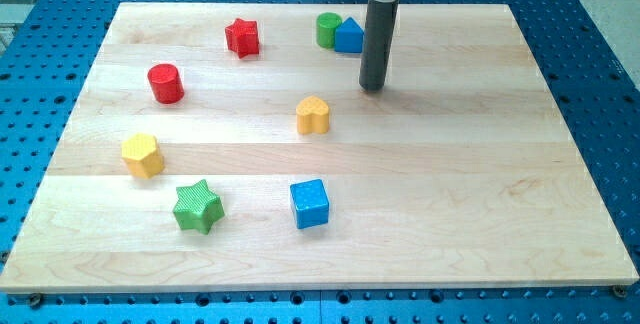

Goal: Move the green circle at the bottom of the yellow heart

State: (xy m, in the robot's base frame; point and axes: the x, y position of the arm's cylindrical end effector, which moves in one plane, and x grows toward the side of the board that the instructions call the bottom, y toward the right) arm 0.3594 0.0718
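Fingers are absent on this arm – it ends in a straight dark rod, so nothing can open, close or hold; my tip (pixel 372 88) rests on the surface, free of every block

Largest first: a pale wooden surface (pixel 480 184) fills most of the view, lying on a blue perforated bench (pixel 600 84). Next in size is the rod, coming down from the view's top, right of centre. Its tip sits just below and to the right of the blue block (pixel 349 36), and up and to the right of the yellow heart (pixel 313 115), with clear board between

Eight small blocks lie about. Counted by colour – two green, two blue, two yellow, two red: in fact a red star (pixel 242 37) and a red cylinder (pixel 165 83), so eight in all. The green circle (pixel 327 29) stands near the view's top, touching the blue block on its left side. A green star (pixel 197 206) and a blue cube (pixel 309 203) lie toward the view's bottom; a second yellow block (pixel 143 155), roughly hexagonal, lies at the view's left

Progress, as a judgement: nothing looks done. The green circle is well above the heart, and must travel round it to the space below
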